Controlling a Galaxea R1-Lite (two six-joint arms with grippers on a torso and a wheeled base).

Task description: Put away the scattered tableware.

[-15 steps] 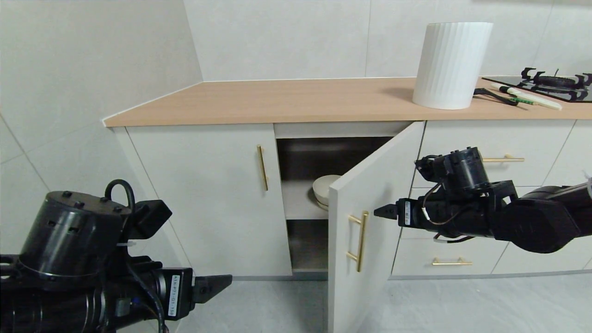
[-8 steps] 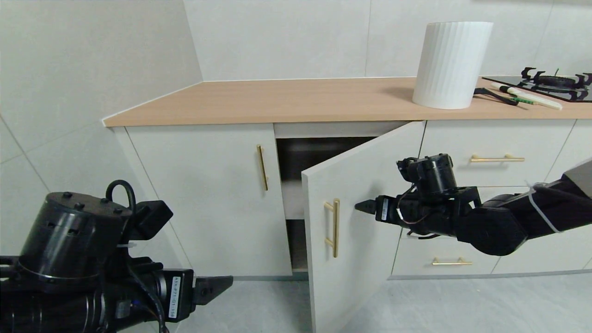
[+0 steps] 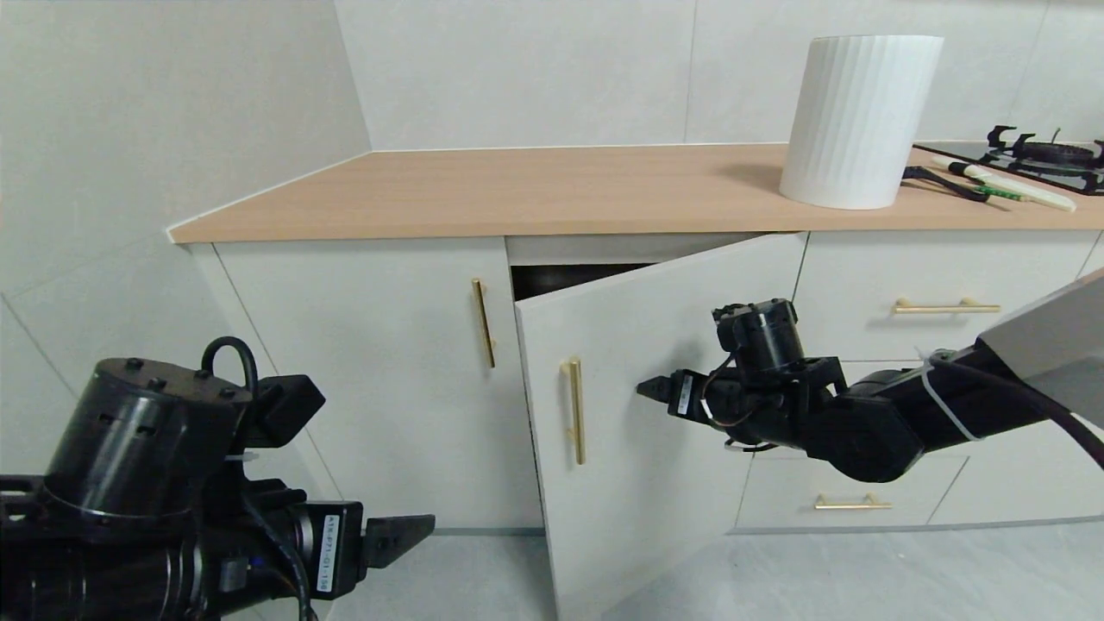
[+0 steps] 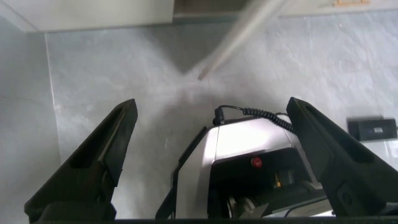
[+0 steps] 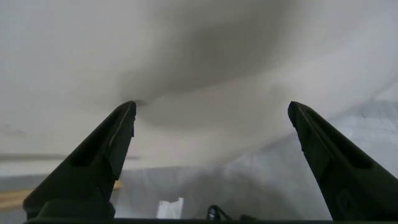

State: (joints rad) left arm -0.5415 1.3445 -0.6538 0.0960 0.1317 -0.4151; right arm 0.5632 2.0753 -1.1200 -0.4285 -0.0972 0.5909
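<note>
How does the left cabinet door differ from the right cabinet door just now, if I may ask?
The left cabinet door is shut flush; the right cabinet door stands ajar, with a dark gap above its top edge. The left door's handle sits by its right edge, the right door's handle by its left edge, near the right gripper. Both are white with vertical gold handles.

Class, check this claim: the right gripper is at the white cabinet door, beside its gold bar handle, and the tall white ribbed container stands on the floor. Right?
No. The head view shows the tall white ribbed container on the wooden countertop, not the floor. The right gripper is indeed at the white cabinet door, beside its gold bar handle.
</note>
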